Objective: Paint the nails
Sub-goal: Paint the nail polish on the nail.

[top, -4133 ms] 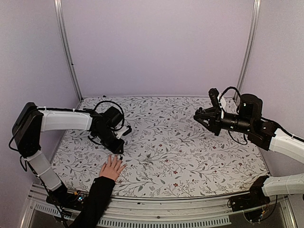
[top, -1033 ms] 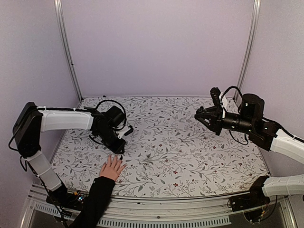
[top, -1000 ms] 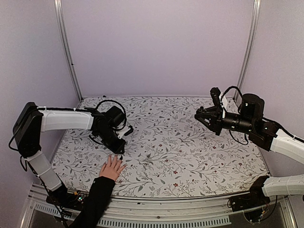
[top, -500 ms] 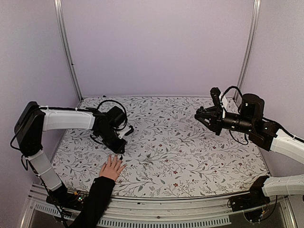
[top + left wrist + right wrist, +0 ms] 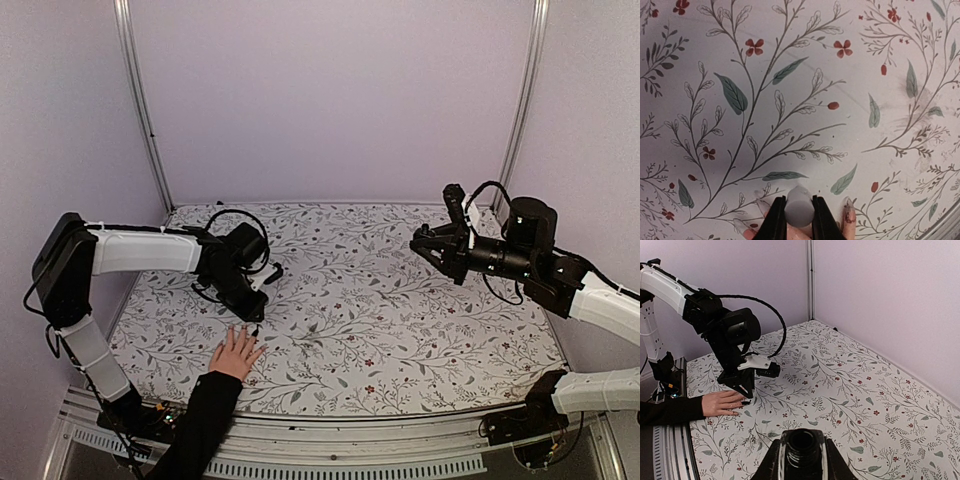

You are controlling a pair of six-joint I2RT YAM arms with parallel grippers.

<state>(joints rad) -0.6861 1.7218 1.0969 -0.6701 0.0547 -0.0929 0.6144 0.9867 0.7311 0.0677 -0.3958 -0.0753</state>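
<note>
At the table's near edge, above the metal front rail [image 5: 350,440], a black sleeve [image 5: 200,420] reaches in from the left. A light-skinned human hand [image 5: 237,352] lies flat with fingers spread on the cloth. The left gripper [image 5: 253,322] hangs directly over its fingertips [image 5: 848,220], jaws clamped on a white cylindrical cap [image 5: 799,210]. In the left wrist view this cap covers the middle of the hand. The nails [image 5: 848,214] peep out at that view's lower edge. The one on the right is flecked with dark polish and those on the left look pale.

The floral tablecloth [image 5: 400,330], printed with grey-green leaves and small red flowers, covers the whole table.

Well apart, on the far right, the right gripper [image 5: 428,246] is raised above the cloth. Its jaws are closed around a small dark bottle [image 5: 802,444], whose uncapped mouth faces the wrist camera. Its contents cannot be made out.

Plain lilac walls [image 5: 330,100] and two aluminium posts [image 5: 140,110] close the booth behind.
</note>
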